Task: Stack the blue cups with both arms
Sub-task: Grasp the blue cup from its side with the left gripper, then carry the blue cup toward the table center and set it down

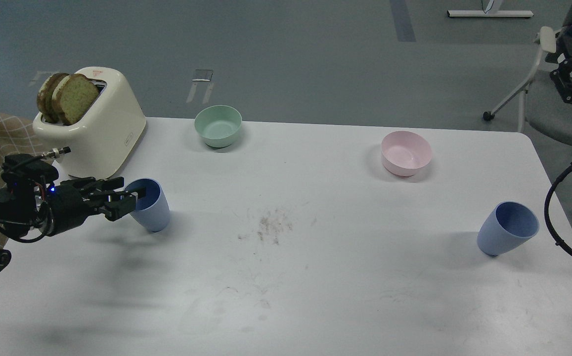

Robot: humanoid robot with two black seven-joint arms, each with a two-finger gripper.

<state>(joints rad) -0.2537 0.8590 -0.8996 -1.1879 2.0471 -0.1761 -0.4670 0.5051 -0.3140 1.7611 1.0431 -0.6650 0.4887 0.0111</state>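
Two blue cups stand upright on the white table (pixel 315 277). The left blue cup (pixel 154 213) is in front of the toaster. The right blue cup (pixel 507 230) is near the table's right edge. My left gripper (pixel 134 199) reaches in from the left at cup height. Its fingers are apart and overlap the left cup's left rim and side. Whether they touch the cup I cannot tell. My right arm shows only at the right edge. Its dark gripper (pixel 568 85) hangs high off the table beside a chair, far above the right cup. Its fingers cannot be told apart.
A cream toaster (pixel 100 136) with bread slices stands at the back left, just behind my left gripper. A mint-green bowl (pixel 218 126) and a pink bowl (pixel 406 153) sit at the back. Scuff marks show mid-table. A black cable (pixel 560 232) loops past the right cup.
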